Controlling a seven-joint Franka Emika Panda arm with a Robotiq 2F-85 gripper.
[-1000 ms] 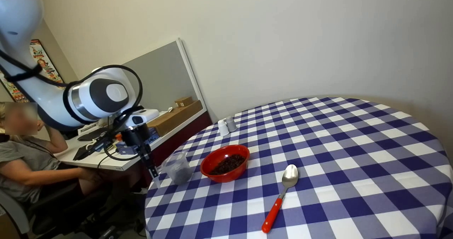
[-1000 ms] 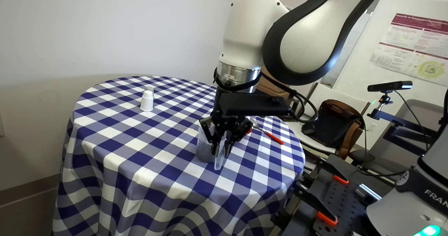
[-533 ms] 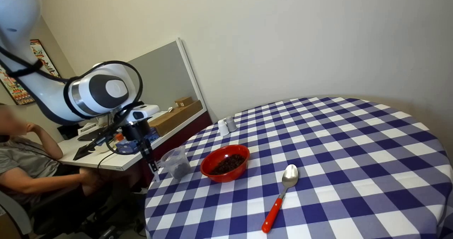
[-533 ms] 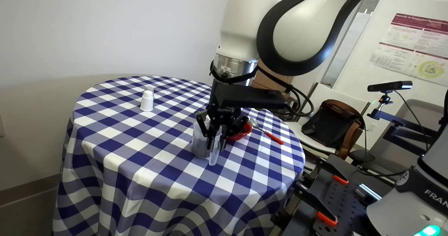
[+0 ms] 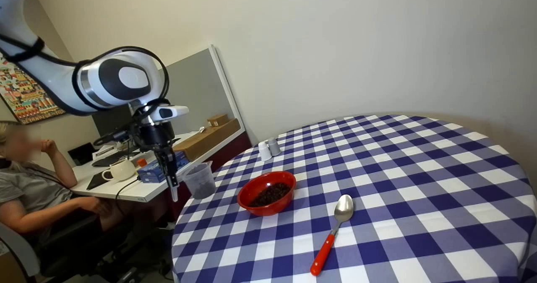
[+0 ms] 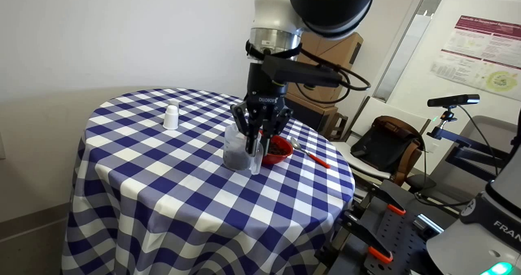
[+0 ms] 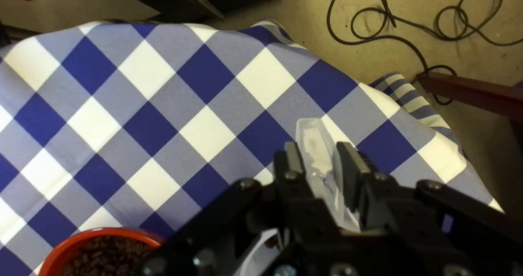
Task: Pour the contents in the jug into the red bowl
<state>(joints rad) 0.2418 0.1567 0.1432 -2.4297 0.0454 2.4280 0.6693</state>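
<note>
My gripper (image 5: pixel 173 183) is shut on the handle of the clear jug (image 5: pixel 200 182); its fingertips (image 7: pixel 318 155) stand on either side of the handle in the wrist view. The jug is held nearly upright, a little above the table's edge. It also shows in an exterior view (image 6: pixel 235 150). A dark reddish bit shows in it in the wrist view; how much it holds I cannot tell. The red bowl (image 5: pixel 268 210) sits on the table beside the jug, with dark bean-like pieces inside. It is partly behind the gripper in an exterior view (image 6: pixel 278 159) and cut off in the wrist view (image 7: pixel 57 254).
A spoon with a red handle (image 5: pixel 323 255) lies on the checkered tablecloth (image 5: pixel 398 182) beyond the bowl. A white shaker-like object (image 5: pixel 264 151) and a grey one (image 5: pixel 274 146) stand toward the wall. A person (image 5: pixel 37 190) sits at a desk behind the arm.
My gripper has risen with the jug, lifting it off the table. The bowl and spoon have stayed in place.
</note>
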